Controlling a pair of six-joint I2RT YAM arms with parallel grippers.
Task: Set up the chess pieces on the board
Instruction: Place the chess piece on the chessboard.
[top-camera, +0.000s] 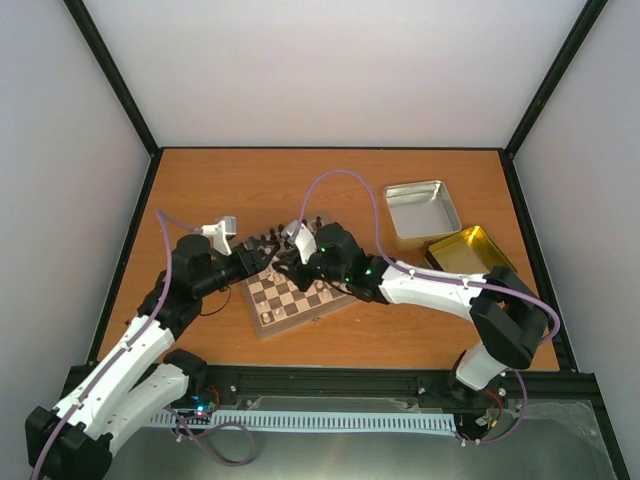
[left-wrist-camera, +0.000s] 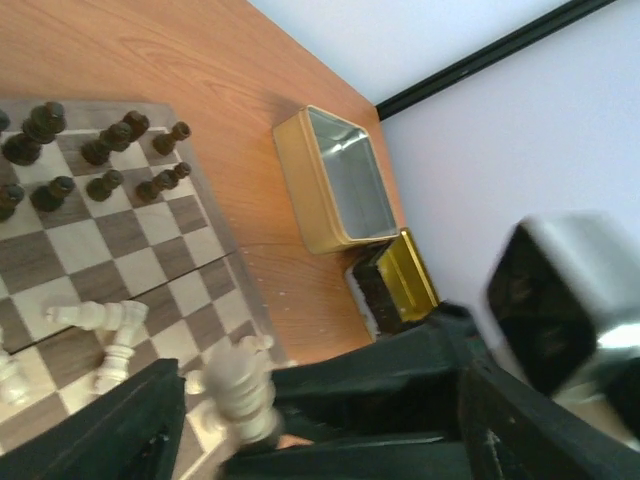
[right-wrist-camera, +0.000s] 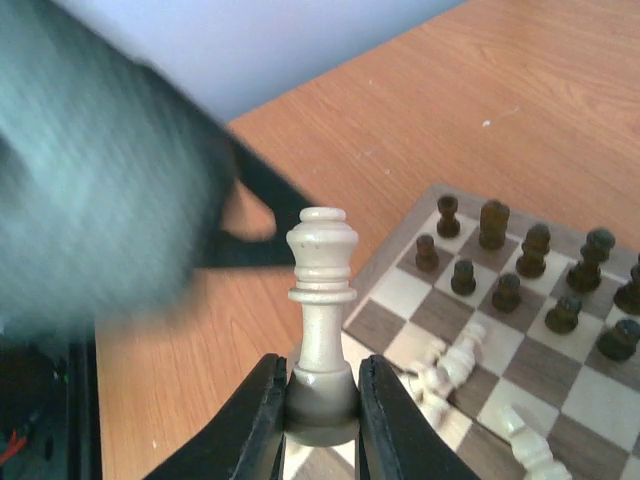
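Cream chess piece (right-wrist-camera: 322, 290) stood upright, clamped at its base by the right gripper (right-wrist-camera: 321, 405), over the far-left part of the board (top-camera: 285, 298). The left gripper (top-camera: 258, 262) was beside it, jaws apart.

The board (top-camera: 290, 295) lies askew on the worktop (top-camera: 200, 190), near its middle. A tin (top-camera: 421, 210) sits to the right of the board and behind it, well apart from it. A second tin (top-camera: 468, 252) lies just beside the first tin's near right corner, by the worktop's right edge. Standing pieces (left-wrist-camera: 105, 150) fill two rows along the board's far side. Lying pieces (left-wrist-camera: 95, 315) rest on squares nearer the arms. One piece (right-wrist-camera: 322, 290) stands upright between the jaws of the right gripper (right-wrist-camera: 322, 405), above the board's far left part. The left gripper (top-camera: 258, 262) is just left of it.
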